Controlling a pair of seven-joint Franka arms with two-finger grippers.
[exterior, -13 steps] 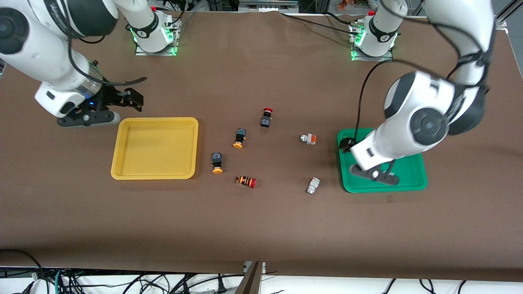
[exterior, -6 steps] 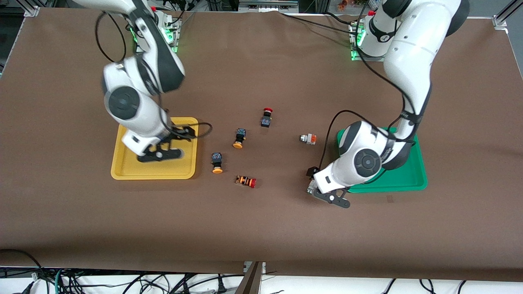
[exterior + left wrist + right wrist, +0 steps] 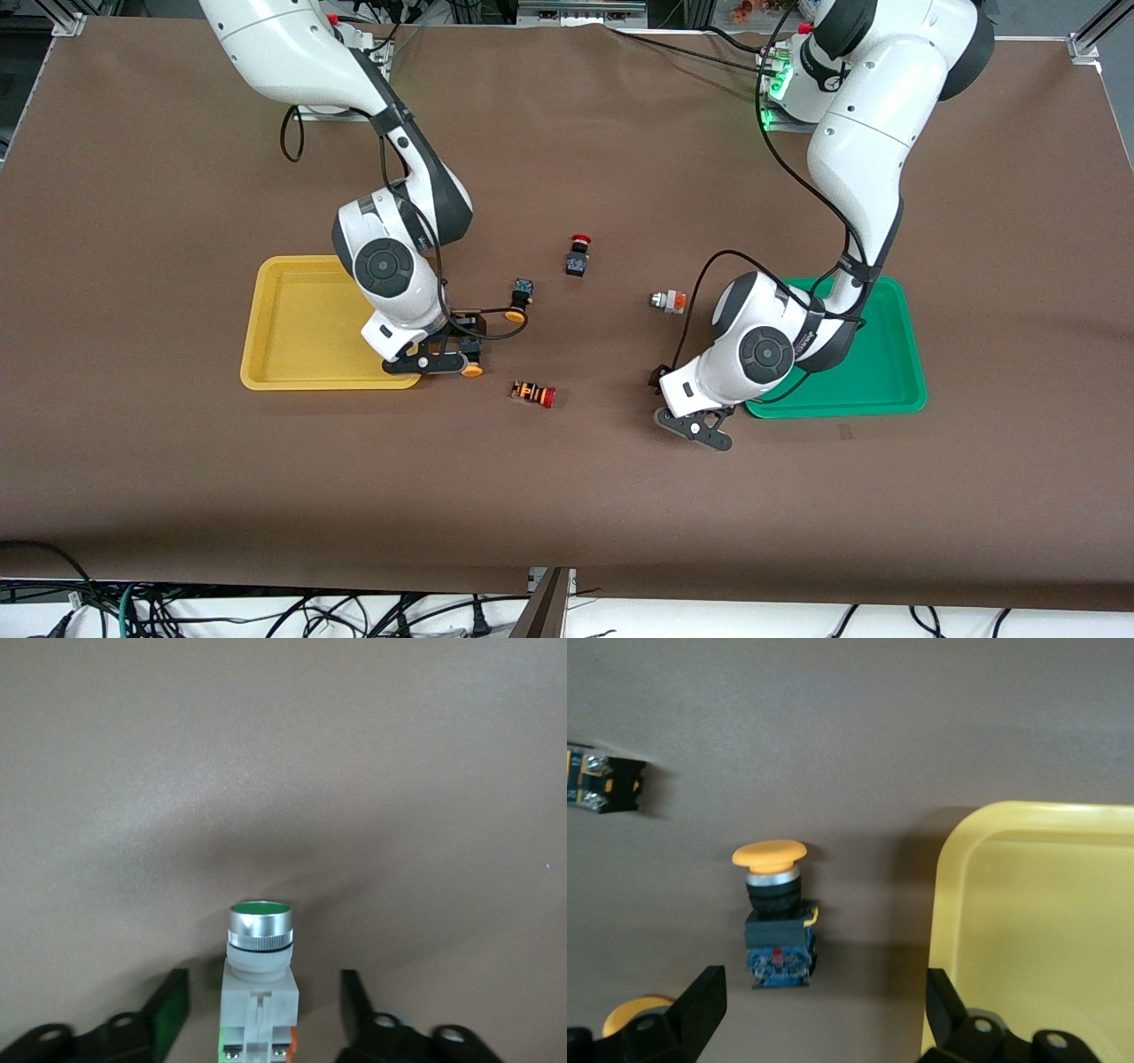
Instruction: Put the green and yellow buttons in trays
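My left gripper is open, low over the table beside the green tray. It straddles a whitish-silver button with a green cap, apart from both fingers; the front view hides this button. My right gripper is open at the yellow tray's edge. A black-bodied, yellow-capped button lies just ahead of its fingers; the cap and part of the body show in the front view. The second yellow-capped button lies farther back. The silver button with an orange block lies near the green tray.
A black switch with a red cap lies at mid-table. An orange-striped switch with a red cap lies nearer to the front camera and shows in the right wrist view. The yellow tray's rim is beside my right gripper.
My right gripper swung from beside the yellow tray's far corner across the tray to the yellow-capped button. My left gripper moved from over the green tray down around the silver button.
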